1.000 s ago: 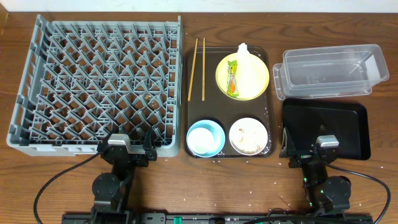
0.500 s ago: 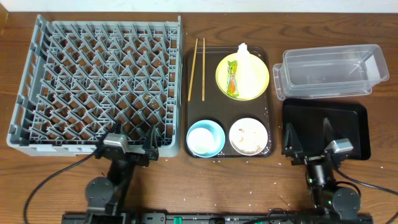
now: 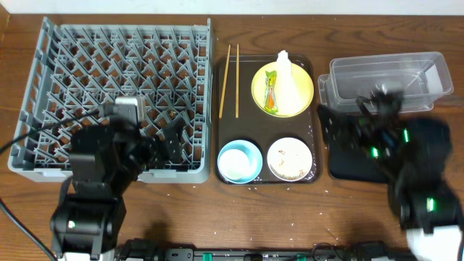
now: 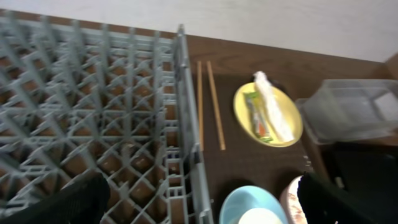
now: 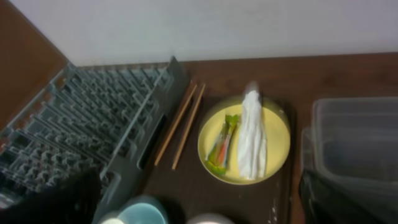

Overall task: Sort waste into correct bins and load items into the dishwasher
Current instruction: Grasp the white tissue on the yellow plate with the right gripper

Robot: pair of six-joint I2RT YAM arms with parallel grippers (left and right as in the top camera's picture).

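The grey dish rack (image 3: 72, 65) fills the left. On the brown serving tray (image 3: 264, 123) stand a yellow plate (image 3: 299, 98) holding the green-and-orange wrapper (image 3: 270, 93) and white tissue (image 3: 288, 76), two chopsticks (image 3: 230, 76), a light blue bowl (image 3: 245, 151) with a white cup (image 3: 233, 167) in it, and a white bowl (image 3: 289, 158) with crumbs. The clear tub (image 3: 384, 76) is at the right. The black tray (image 3: 341, 165) is mostly hidden under my right arm. My left gripper (image 3: 156, 145) hangs open over the rack's front right. My right gripper (image 3: 346, 130) hangs open over the black tray. Both are empty.
The left wrist view shows the rack's right wall (image 4: 186, 124), chopsticks (image 4: 214, 102) and plate (image 4: 283, 115). The right wrist view shows the plate (image 5: 273, 140), tissue (image 5: 250, 134), wrapper (image 5: 221, 146) and tub (image 5: 354, 137). Small crumbs lie on the wooden table's front.
Both arms have risen from the table's front edge and swung forward, the left over the rack's front, the right over the black tray. Nothing on the table has moved.
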